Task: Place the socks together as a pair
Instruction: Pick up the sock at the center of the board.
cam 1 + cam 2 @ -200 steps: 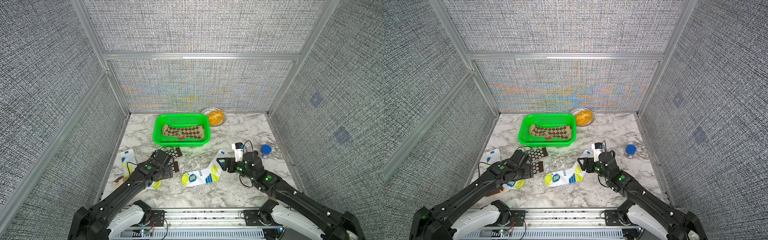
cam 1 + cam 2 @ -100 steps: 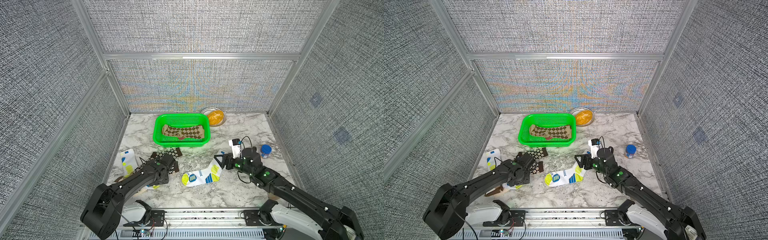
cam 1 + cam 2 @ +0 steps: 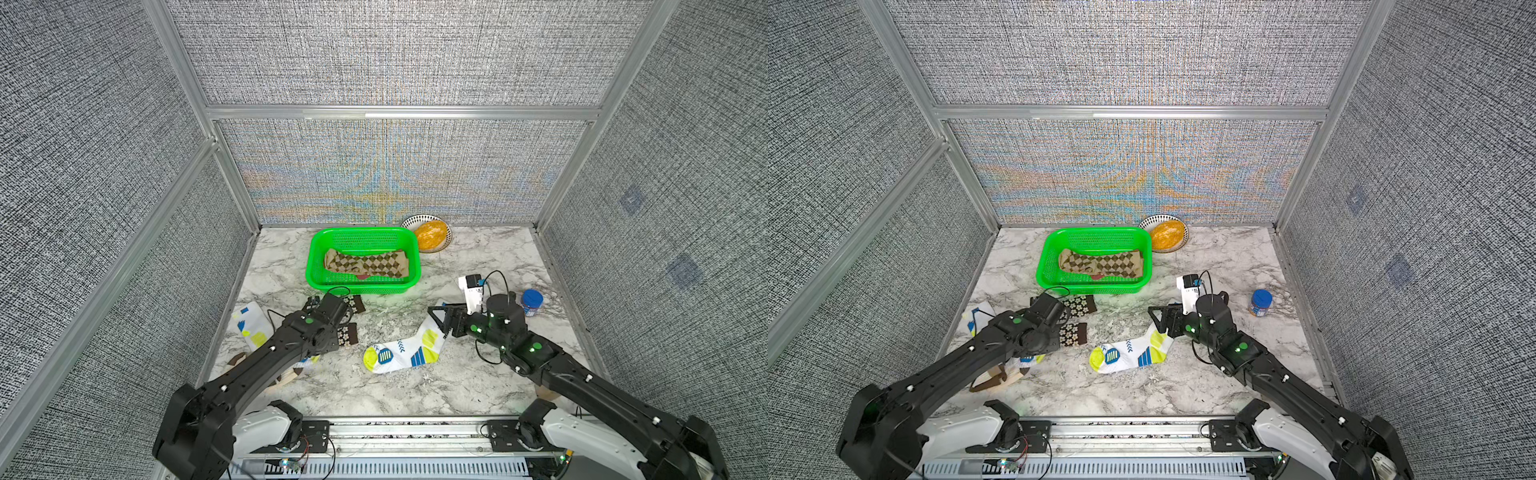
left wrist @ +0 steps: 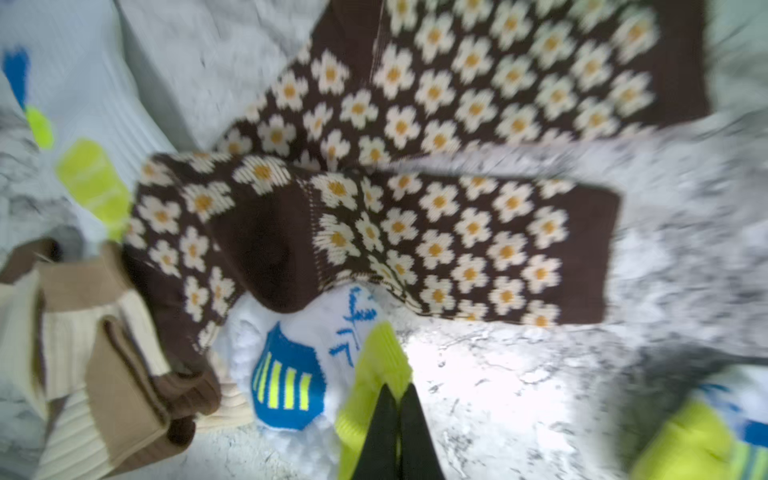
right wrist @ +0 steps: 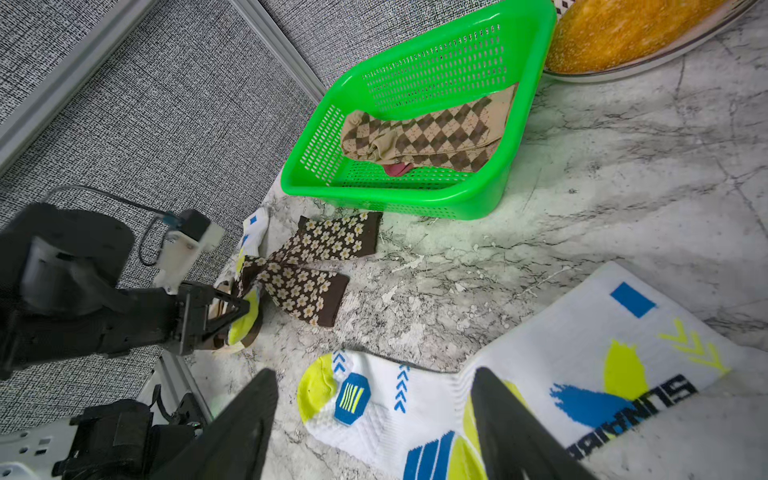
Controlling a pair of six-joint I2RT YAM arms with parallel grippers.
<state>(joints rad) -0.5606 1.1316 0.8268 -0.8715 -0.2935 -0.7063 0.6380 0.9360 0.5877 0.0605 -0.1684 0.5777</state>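
Observation:
A white sock with yellow-blue patches (image 3: 405, 351) (image 3: 1133, 351) lies flat mid-table. My right gripper (image 3: 436, 318) (image 5: 372, 374) hovers open over its heel, one finger on each side. Its match (image 3: 249, 326) lies in a pile at the left. My left gripper (image 4: 397, 395) (image 5: 245, 309) is shut on that sock's yellow toe (image 4: 374, 365); in both top views the arm hides the jaws. Two brown cream-flowered socks (image 4: 457, 241) (image 4: 498, 83) overlap the pile. A cream brown-banded sock (image 4: 104, 332) (image 3: 994, 376) lies beside it. Tan-brown diamond check socks (image 3: 365, 264) sit in the green basket (image 3: 361, 232).
A patterned bowl with an orange mound (image 3: 430, 235) stands behind the basket at the back wall. A blue-lidded jar (image 3: 531, 301) stands to the right of my right wrist. Grey panel walls close in the marble table on three sides.
My left gripper went from open to shut on the yellow toe of the left white sock, reaching lower into the pile. The right gripper shifted slightly and stayed open.

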